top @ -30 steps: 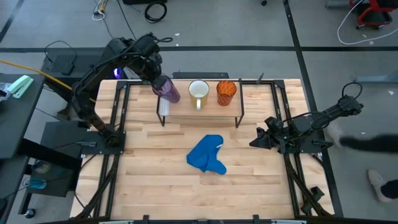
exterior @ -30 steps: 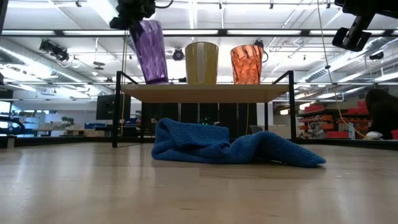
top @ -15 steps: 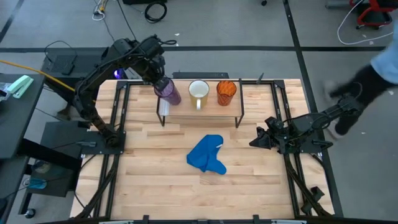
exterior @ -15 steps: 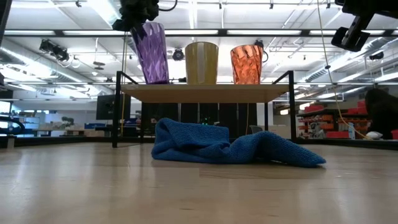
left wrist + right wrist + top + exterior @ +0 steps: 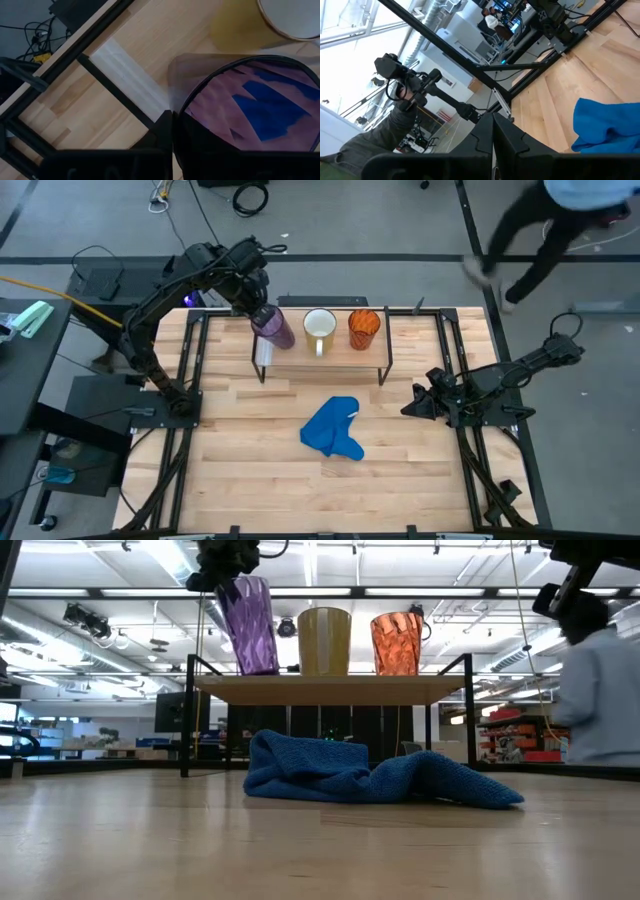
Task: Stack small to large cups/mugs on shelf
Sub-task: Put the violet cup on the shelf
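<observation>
The left gripper (image 5: 256, 308) is clamped on the rim of the tall translucent purple faceted cup (image 5: 272, 327), one dark finger (image 5: 165, 131) pressed against the outside of the rim in the left wrist view. The purple cup sits tilted at the left end of the low light-wood shelf with black wire legs (image 5: 355, 350), in the upper middle of the high view. Just right of it on the shelf stands the yellow handled mug (image 5: 319, 328), then the translucent orange faceted cup (image 5: 364, 327) near the shelf's right end; all three stand in a row, none nested. Below the shelf, mid-frame, a crumpled blue cloth (image 5: 333, 429) lies on the wooden tabletop (image 5: 250, 470). The right gripper (image 5: 412, 406) is held up at the right edge of the table, its fingers pressed together and empty. A person (image 5: 545, 220) crosses the upper right corner.
</observation>
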Tool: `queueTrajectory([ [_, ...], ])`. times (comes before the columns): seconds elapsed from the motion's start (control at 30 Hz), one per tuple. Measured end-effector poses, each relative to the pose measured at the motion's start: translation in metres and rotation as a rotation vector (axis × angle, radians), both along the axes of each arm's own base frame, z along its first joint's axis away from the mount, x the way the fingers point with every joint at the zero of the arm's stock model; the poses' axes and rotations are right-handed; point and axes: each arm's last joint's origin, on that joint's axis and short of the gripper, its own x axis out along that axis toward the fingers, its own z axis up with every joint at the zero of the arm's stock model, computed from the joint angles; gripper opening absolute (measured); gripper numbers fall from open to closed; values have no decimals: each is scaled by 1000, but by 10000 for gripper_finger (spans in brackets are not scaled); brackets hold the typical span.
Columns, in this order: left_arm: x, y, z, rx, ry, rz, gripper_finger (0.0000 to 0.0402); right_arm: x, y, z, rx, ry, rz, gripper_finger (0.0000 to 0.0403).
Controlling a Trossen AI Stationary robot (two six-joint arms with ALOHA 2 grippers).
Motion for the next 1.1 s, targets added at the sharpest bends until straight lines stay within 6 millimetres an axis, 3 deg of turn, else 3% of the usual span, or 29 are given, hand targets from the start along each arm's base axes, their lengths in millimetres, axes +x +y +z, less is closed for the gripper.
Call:
queueTrajectory([
  [0.2,0,0,0,0,-1,-3,42,0,0,0,1,0,0,16],
  [0.53,1,0,0,3,-4,-2,30,0,0,0,1,0,0,16],
  [1.1,1,0,0,5,-5,-2,70,0,0,0,2,0,0,16],
])
